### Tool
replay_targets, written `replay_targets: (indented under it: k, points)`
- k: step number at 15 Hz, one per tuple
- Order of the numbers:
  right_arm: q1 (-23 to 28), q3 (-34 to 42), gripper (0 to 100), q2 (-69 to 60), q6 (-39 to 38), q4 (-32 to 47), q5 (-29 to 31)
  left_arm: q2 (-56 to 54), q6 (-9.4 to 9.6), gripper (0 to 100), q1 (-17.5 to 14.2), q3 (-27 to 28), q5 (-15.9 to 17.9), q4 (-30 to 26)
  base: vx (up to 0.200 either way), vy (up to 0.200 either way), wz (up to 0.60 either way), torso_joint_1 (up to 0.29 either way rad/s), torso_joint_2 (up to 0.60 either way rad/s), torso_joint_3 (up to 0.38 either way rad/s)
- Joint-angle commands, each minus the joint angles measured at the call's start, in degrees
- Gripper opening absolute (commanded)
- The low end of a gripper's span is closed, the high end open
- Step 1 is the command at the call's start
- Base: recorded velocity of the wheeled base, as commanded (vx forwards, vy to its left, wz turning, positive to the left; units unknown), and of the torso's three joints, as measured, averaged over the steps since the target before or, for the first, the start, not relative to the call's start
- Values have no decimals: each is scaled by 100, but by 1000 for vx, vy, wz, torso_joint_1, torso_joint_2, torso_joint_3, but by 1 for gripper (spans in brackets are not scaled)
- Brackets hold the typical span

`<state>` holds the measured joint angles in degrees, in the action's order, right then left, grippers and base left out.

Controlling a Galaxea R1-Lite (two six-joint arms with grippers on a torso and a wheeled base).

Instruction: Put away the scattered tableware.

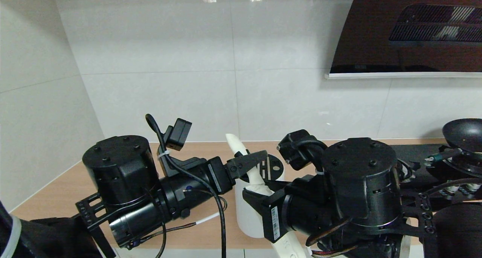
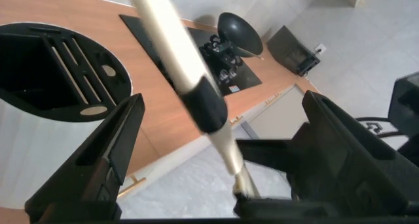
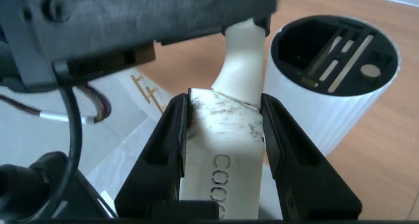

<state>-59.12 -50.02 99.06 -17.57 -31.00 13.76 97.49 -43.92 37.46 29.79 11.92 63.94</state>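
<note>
two arms meet at mid-frame: right gripper [image 3: 226,129] clamps the cream utensil [image 1: 236,145], left gripper [image 2: 219,112] gapes around it; white holder [image 3: 314,112] beside, contents unclear.

This was a kitchen: a black cooktop [image 1: 412,149] sat in the wooden desk [image 1: 49,201] with a dark pan [image 1: 465,132] on it, a dark range hood [image 1: 406,32] hung on the white tiled wall [image 1: 158,43] above the cooktop, and a white cutlery holder [image 1: 246,212] stood on the desk left of the cooktop
</note>
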Motion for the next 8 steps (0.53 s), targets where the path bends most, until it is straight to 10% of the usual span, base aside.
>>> replay_targets:
  k: [1, 6, 7, 8]
  points:
    - [-20, 1, 0, 43, -1, -2, 4, -11, -2, 100, -2, -9, 3, -4, 0, 0, 0, 0, 0, 0]
    - [-55, 10, 0, 26, -10, -2, 4, 60, -2, 100, -2, -9, -15, -4, 0, 0, 0, 0, 0, 0]
    - [-64, 18, 0, 26, -1, -2, 4, 60, -2, 0, -2, -9, -15, -4, 0, 0, 0, 0, 0, 0]
    - [-55, 18, 0, 17, -1, -2, 4, 60, 7, 0, -2, -9, 3, -4, 0, 0, 0, 0, 0, 0]
